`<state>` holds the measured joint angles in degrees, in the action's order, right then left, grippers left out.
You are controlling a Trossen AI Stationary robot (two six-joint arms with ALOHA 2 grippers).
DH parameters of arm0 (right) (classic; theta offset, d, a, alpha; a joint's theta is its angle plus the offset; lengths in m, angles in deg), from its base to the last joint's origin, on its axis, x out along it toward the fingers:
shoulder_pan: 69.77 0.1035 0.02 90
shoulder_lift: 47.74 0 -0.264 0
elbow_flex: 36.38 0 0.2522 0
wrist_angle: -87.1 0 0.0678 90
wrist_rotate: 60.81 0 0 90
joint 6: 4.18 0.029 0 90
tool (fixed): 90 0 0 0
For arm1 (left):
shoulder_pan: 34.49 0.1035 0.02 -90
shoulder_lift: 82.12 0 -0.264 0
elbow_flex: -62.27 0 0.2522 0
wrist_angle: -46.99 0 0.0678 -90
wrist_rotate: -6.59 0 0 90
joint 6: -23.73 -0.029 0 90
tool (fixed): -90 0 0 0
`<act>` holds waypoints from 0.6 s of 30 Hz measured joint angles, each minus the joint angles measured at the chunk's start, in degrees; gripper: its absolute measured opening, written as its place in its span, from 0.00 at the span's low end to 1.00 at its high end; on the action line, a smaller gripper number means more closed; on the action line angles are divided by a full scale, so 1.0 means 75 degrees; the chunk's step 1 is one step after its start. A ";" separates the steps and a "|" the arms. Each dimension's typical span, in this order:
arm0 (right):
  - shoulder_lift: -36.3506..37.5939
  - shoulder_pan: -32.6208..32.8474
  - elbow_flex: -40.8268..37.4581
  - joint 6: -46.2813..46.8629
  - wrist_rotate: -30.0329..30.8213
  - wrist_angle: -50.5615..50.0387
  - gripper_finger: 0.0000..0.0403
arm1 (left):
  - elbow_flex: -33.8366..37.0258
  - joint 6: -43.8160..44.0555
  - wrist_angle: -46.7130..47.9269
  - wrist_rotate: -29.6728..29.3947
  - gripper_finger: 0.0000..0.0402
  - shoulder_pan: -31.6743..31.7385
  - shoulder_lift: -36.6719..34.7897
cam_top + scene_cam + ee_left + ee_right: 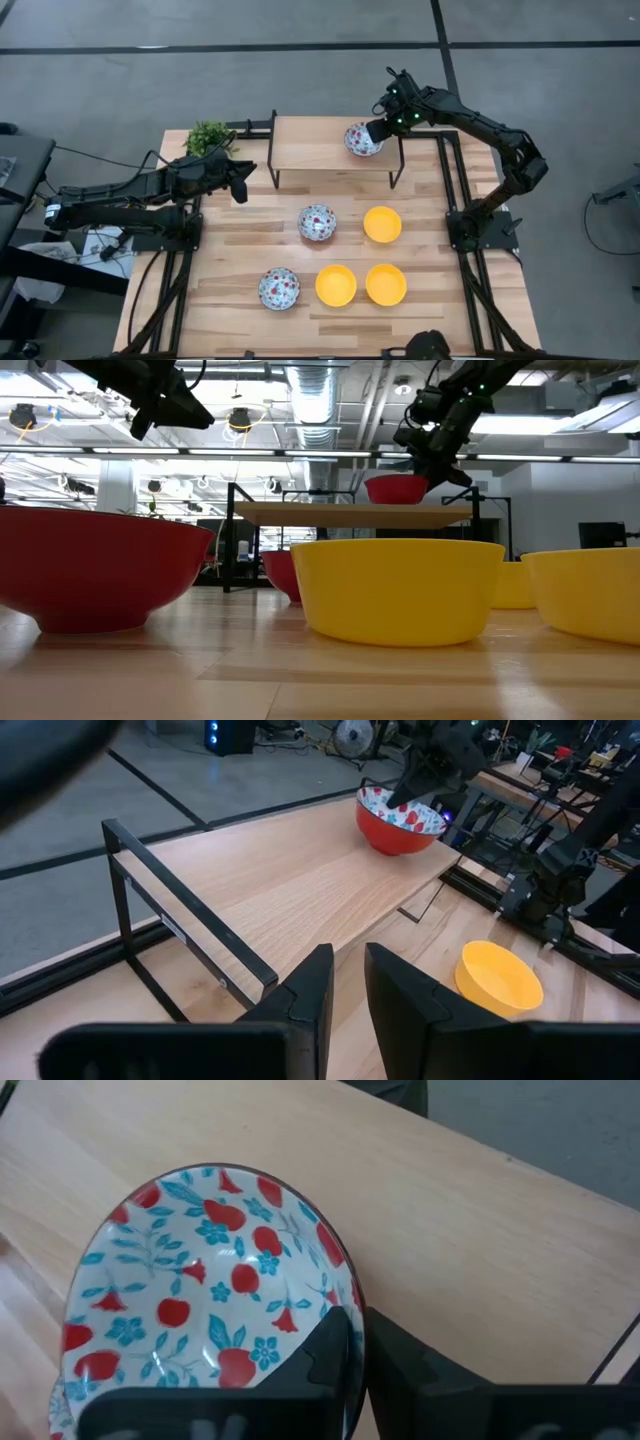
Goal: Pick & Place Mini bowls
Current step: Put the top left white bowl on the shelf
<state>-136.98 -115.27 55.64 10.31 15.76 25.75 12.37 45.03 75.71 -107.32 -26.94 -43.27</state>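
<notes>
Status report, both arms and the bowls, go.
Right gripper jaws pinching floral bowl rim on raised shelf. Left gripper idle by shelf. Five bowls on table, nothing obstructing.

Seen from its own wrist, the right gripper (358, 1342) straddles the rim of the floral bowl (200, 1310), whose near edge is cut off at the frame, so the fingertips' contact with the rim is mostly hidden. In the low view two bowls nearest the lens, a red-sided bowl (95, 575) and a yellow bowl (590, 595), run past the frame edges. The left gripper's (345, 985) fingertips show close together, its body blurred.
</notes>
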 joint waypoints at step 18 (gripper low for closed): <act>0.0013 -0.0003 0.0000 -0.0138 0.0050 -0.0041 0.07 | 0.0000 -0.0003 -0.0006 -0.0001 0.15 0.0000 0.0000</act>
<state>-136.89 -115.29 55.64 9.27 16.13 25.45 12.37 45.01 75.67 -107.33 -26.94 -43.27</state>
